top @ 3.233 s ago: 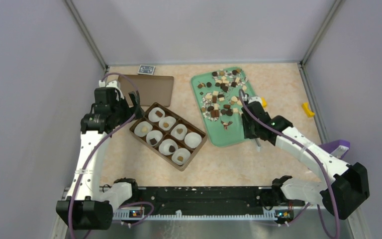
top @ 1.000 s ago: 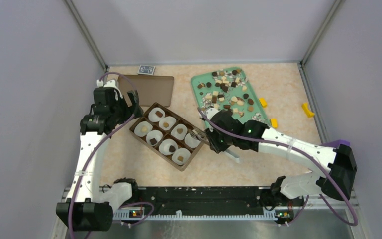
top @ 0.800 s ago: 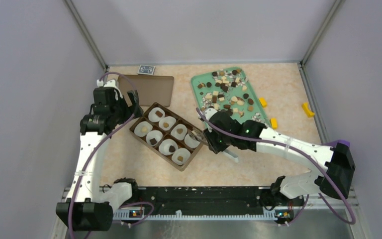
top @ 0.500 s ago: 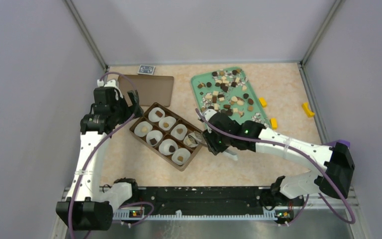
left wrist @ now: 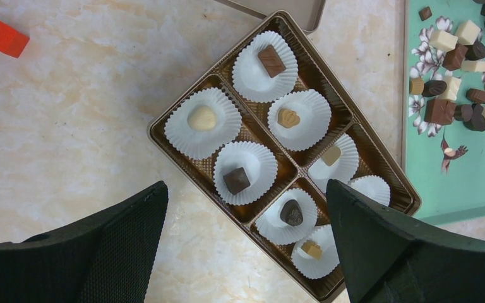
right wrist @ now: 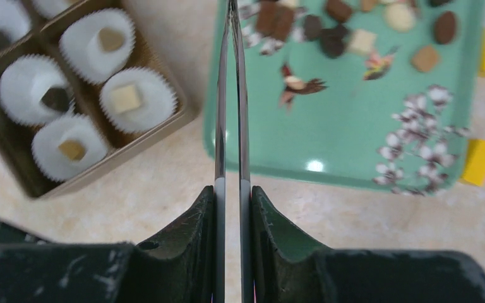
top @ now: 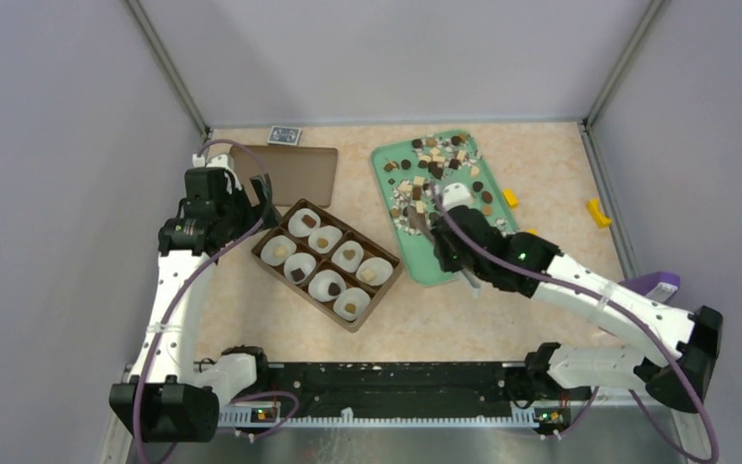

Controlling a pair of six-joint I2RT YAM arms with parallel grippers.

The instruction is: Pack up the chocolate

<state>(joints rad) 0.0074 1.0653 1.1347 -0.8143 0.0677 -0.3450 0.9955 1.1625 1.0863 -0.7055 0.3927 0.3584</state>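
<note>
Eight chocolate pieces (left wrist: 235, 180) sat one apiece in the white paper cups (left wrist: 202, 136) of the brown box (left wrist: 312, 69), while many more lay loose toward the far end of the green tray (top: 444, 266). The left gripper (left wrist: 246, 188) hung above the box, jaws spread wide, holding nothing. The right gripper (right wrist: 232, 186) was pressed together on thin metal tweezers (right wrist: 230, 95), whose blades nearly met along the tray's box-side edge, nothing visible between them.
</note>
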